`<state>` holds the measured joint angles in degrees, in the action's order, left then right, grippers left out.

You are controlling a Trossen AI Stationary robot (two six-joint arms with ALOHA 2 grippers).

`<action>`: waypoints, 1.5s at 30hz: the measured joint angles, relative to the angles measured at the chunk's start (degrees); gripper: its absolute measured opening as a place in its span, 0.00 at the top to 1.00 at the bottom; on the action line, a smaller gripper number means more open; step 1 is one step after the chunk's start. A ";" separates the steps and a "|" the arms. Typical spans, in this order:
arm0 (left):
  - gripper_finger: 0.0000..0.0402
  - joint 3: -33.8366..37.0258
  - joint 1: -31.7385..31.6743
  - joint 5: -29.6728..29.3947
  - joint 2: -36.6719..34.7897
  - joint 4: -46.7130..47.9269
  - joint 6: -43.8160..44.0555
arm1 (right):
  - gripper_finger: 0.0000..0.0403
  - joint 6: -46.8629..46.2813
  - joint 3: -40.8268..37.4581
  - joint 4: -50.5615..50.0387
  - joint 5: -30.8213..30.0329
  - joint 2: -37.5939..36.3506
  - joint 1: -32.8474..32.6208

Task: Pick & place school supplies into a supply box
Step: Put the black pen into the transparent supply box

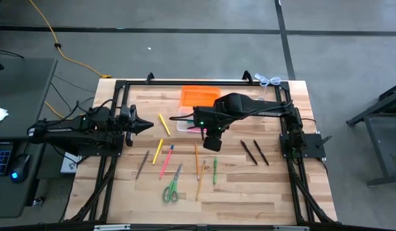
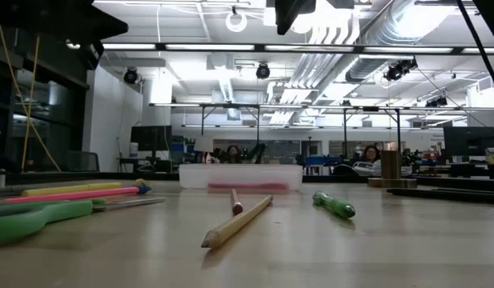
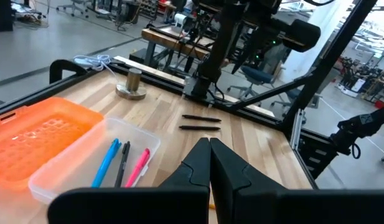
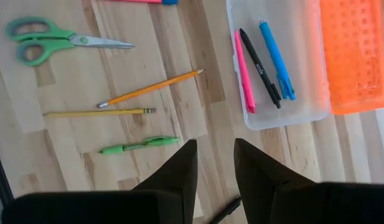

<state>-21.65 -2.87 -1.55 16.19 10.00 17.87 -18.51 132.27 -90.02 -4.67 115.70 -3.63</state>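
Observation:
The supply box (image 4: 285, 119) is clear plastic and stands at the table's far middle, its orange lid (image 4: 356, 56) folded open. A pink pen (image 4: 244, 74), a black pen (image 4: 259, 65) and a blue pen (image 4: 276, 59) lie in it. My right gripper (image 4: 213, 163) hangs open above the bare wood just in front of the box, pointing down, with nothing between its fingers. Green scissors (image 4: 48, 40), an orange pencil (image 4: 151, 87), a yellow pencil (image 4: 95, 112) and a green pen (image 4: 139, 145) lie flat on the table. My left gripper (image 3: 210, 152) waits shut at the table's left side.
Two dark pens (image 1: 254, 153) lie toward the right. Yellow, pink and grey supplies (image 1: 158, 154) lie left of centre. A silvery metal object (image 3: 131, 84) stands at the far right corner. The black frame rail (image 1: 185, 82) runs along the far edge.

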 joint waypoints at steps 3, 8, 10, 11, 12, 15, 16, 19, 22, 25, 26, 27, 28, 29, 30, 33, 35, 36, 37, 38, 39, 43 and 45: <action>0.92 0.00 0.00 0.04 0.00 0.00 0.15 | 0.79 -0.98 -0.02 0.00 0.06 0.00 -0.96; 0.92 0.00 0.00 0.16 0.00 0.00 0.34 | 0.79 -0.73 -0.02 -0.02 -1.78 0.00 -2.85; 0.92 0.00 0.00 0.16 0.00 0.00 0.36 | 0.79 -0.55 -0.02 -0.04 -3.31 0.00 -3.11; 0.92 0.00 0.00 0.16 0.00 0.00 0.37 | 0.79 -0.06 -0.07 -0.03 -3.90 -0.25 -3.20; 0.92 0.00 0.00 0.16 0.00 0.00 0.37 | 0.79 0.65 -0.11 -0.01 -4.05 -0.49 -3.11; 0.92 0.00 0.00 1.06 0.02 0.00 0.37 | 0.79 1.23 -0.09 0.01 -4.03 -1.97 -1.89; 0.92 0.00 0.03 1.25 0.01 0.00 0.39 | 0.79 1.28 -0.07 0.03 -4.04 -2.69 -1.45; 0.92 0.00 0.04 2.06 0.01 -0.02 0.39 | 0.79 1.41 -0.07 0.00 -4.31 -4.72 -0.46; 0.92 0.00 0.04 2.17 0.00 -0.04 0.39 | 0.79 1.17 -0.07 0.00 -5.28 -7.05 -0.18; 0.92 0.00 0.04 2.17 0.00 -0.04 0.39 | 0.79 1.59 -0.07 -0.02 -5.83 -9.10 -0.18; 0.92 0.00 0.04 2.17 0.00 -0.04 0.39 | 0.79 1.94 -0.07 0.01 -5.90 -9.61 -0.18; 0.92 0.00 0.04 2.17 0.02 -0.06 0.39 | 0.79 2.05 -0.07 -0.02 -5.87 -10.20 -0.18; 0.92 0.00 0.04 2.17 0.01 -0.06 0.39 | 0.79 2.05 -0.07 0.02 -5.76 -10.72 -0.18; 0.92 0.00 0.04 2.15 0.00 -0.05 0.39 | 0.79 2.06 -0.07 0.02 -5.58 -11.26 -0.18; 0.92 0.00 0.03 2.15 0.00 -0.07 0.39 | 0.79 2.09 -0.07 0.00 -5.40 -11.74 -0.12; 0.92 0.00 0.02 2.15 0.00 -0.07 0.39 | 0.79 2.43 -0.06 -0.02 -5.24 -13.06 -0.12; 0.92 0.00 0.02 2.13 0.00 -0.15 0.41 | 0.79 2.41 -1.97 0.30 -4.88 -14.45 -0.12; 0.92 0.00 0.02 2.11 0.00 -0.34 0.42 | 0.79 1.94 -4.13 0.23 -4.63 -15.58 -0.12; 0.92 0.00 0.02 2.11 0.01 -0.54 0.42 | 0.79 0.87 -7.15 0.18 -4.44 -16.80 -0.12; 0.92 0.00 0.02 2.11 0.00 -0.76 0.42 | 0.79 -0.22 -10.70 0.04 -3.93 -18.47 -0.12; 0.92 0.00 0.02 2.10 0.01 -1.10 0.42 | 0.79 -1.17 -14.37 0.03 -3.58 -20.10 -0.12; 0.92 0.00 0.00 2.04 0.00 -1.87 0.42 | 0.79 -6.52 -29.62 3.91 -3.29 -27.24 -0.29; 0.92 0.00 -0.06 1.93 0.02 -2.50 0.42 | 0.79 -8.30 -36.42 8.40 -2.27 -31.26 -0.29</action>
<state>-21.65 -2.93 0.37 16.21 7.50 18.28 -26.81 95.85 -81.62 -6.94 84.44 -3.92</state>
